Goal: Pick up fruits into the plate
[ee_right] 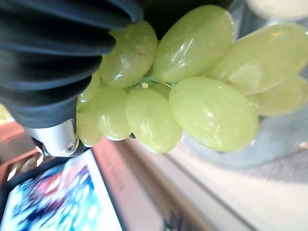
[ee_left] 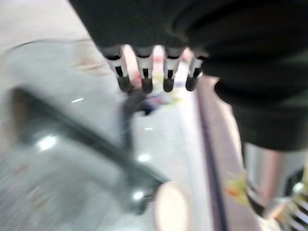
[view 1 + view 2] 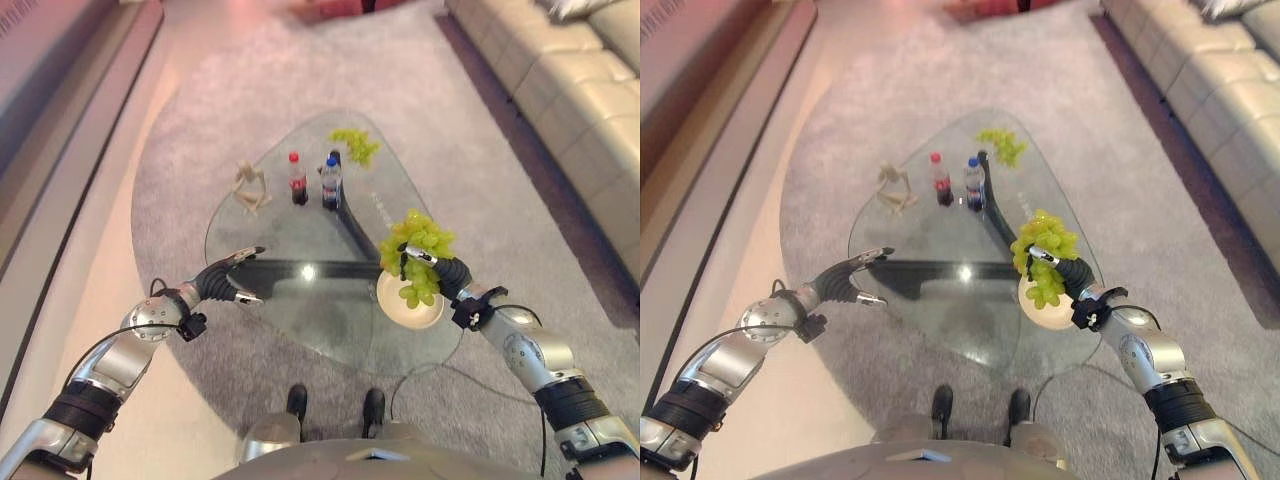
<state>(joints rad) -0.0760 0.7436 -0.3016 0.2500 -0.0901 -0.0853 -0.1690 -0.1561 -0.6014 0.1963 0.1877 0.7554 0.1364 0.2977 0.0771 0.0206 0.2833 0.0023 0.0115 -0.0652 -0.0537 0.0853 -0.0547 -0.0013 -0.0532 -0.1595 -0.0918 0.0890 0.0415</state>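
Directly beneath the right hand (image 3: 428, 268), whose fingers are clenched round a bunch of green grapes (image 3: 418, 245), sits the white plate (image 3: 395, 305), so the bunch hangs lengthwise down toward it. Beyond those fingers a second grape bunch (image 3: 355, 145) lies at the glass table's (image 3: 300, 330) far end, while the left hand (image 3: 232, 275) hovers with fingers released.
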